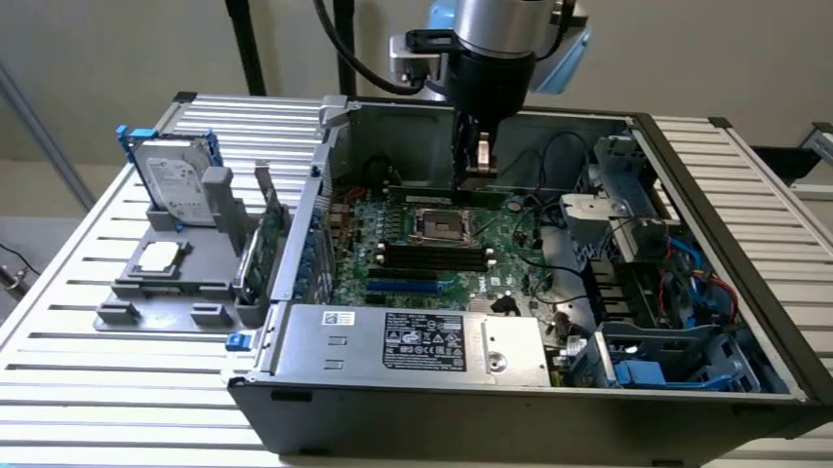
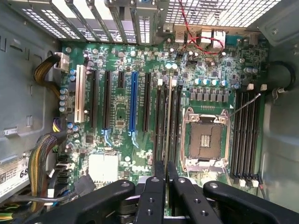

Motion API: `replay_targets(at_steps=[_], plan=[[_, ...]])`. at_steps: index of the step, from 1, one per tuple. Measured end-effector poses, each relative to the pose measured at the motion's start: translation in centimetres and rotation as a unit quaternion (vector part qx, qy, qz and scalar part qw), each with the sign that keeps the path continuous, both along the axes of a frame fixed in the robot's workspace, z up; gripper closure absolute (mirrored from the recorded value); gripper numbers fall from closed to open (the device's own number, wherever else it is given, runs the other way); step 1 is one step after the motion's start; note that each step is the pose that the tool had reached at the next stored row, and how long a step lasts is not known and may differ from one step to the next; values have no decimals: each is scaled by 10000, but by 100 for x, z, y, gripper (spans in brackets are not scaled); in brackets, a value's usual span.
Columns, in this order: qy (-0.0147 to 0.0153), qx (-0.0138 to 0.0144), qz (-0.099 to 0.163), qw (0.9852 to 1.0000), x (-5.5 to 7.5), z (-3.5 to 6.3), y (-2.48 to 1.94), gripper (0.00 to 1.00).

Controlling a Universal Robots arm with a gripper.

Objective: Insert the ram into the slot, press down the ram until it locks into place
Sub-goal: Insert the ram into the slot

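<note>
Where the gripper (image 2: pixel 166 167) clamps the ram (image 2: pixel 167 116), chips are unseen.

Thin green ram (image 2: pixel 167 116) on edge, aligned along black slot (image 2: pixel 162 116)

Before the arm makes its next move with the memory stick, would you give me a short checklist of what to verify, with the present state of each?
1. Grip: the gripper is shut on the ram: ok.
2. Direction: the ram runs parallel to the black memory slots beside the CPU socket: ok.
3. Alignment: the ram sits exactly over one slot: cannot tell.
4. Seating: the ram is pressed home with the end clips locked: not yet.
5. Clearance: the cable bundle lies well away from the memory slots: ok.
</note>
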State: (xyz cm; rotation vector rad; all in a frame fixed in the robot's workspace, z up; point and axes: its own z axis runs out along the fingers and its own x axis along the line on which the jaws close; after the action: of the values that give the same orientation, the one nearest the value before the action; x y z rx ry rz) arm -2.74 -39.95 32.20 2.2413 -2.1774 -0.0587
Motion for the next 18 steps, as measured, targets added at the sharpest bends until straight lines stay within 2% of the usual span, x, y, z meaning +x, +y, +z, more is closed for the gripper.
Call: replay_targets(at_steps=[13,18], plan=[[0,1,18,10000,-17,-237,-62,87],[0,0,33,10000,-17,-329,-65,87]])
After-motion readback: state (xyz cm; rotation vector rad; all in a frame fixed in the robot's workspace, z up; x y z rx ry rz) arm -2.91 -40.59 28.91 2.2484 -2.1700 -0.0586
